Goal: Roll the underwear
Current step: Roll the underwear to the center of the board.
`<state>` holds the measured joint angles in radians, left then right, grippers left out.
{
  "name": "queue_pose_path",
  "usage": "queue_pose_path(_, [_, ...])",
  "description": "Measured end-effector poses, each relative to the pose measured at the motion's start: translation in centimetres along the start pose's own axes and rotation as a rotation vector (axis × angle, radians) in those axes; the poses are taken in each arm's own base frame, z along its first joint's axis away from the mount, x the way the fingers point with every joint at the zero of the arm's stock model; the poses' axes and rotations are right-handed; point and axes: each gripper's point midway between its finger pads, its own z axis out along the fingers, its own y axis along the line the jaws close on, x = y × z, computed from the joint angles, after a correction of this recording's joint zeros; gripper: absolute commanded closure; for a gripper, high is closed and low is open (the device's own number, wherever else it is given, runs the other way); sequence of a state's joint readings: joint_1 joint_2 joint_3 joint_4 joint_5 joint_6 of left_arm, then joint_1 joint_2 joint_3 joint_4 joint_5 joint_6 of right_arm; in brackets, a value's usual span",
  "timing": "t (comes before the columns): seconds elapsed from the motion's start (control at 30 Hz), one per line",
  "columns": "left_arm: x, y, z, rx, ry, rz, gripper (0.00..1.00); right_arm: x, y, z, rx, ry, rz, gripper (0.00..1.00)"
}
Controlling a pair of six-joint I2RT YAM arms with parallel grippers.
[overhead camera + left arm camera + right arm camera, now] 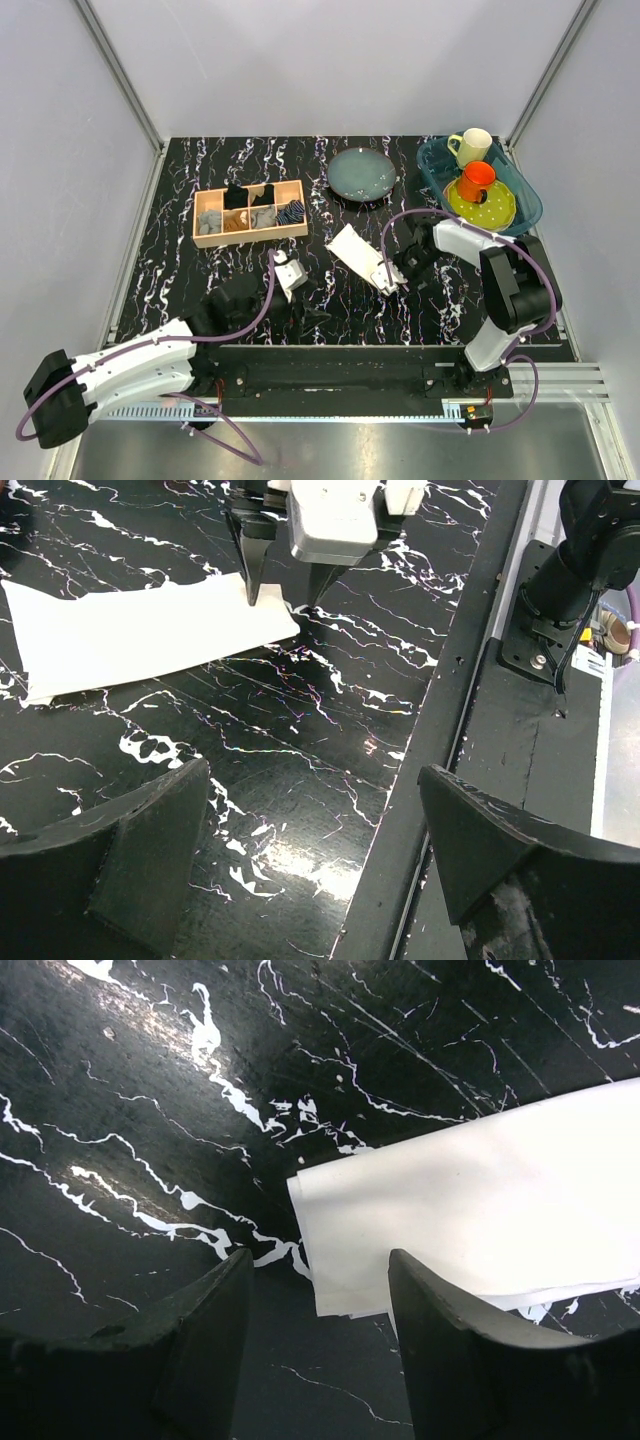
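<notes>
Left gripper [312, 772] hangs high over bare marble close to the near edge of the bench, fingers spread wide and holding nothing. Right gripper [320, 1257] is down at the near end of the underwear [355, 252], jaws parted, with the cloth's corner lying between them. One fingertip may be touching the fabric, but the view leaves that unclear. The garment lies flat, folded into a strip slanting across the middle of the bench. A dark plate [362, 173] sits toward the far edge, with a wooden tray [249, 236] to its left.
</notes>
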<state>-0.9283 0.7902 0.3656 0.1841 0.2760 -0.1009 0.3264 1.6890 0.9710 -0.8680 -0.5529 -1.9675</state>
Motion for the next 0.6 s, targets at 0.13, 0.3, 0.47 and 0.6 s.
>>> queue_pose_path(0.13, [0.0,-0.4,0.1,0.017,-0.001,0.02,0.11,0.2,-0.2,0.0,-0.004,0.006,0.0,0.45])
queue_pose_path(0.3, [0.8,-1.5,0.2,0.061,0.0,0.082,0.11,0.5,-0.8,0.1,-0.005,0.012,-0.003,0.53])
queue_pose_path(0.47, [1.8,-1.9,0.2,0.086,0.005,0.14,0.11,0.6,-1.8,0.3,-0.003,0.014,-0.017,0.59])
queue_pose_path(0.6, [1.8,-2.1,0.4,0.096,0.0,0.178,0.11,0.7,-2.2,0.4,-0.01,0.018,-0.014,0.68])
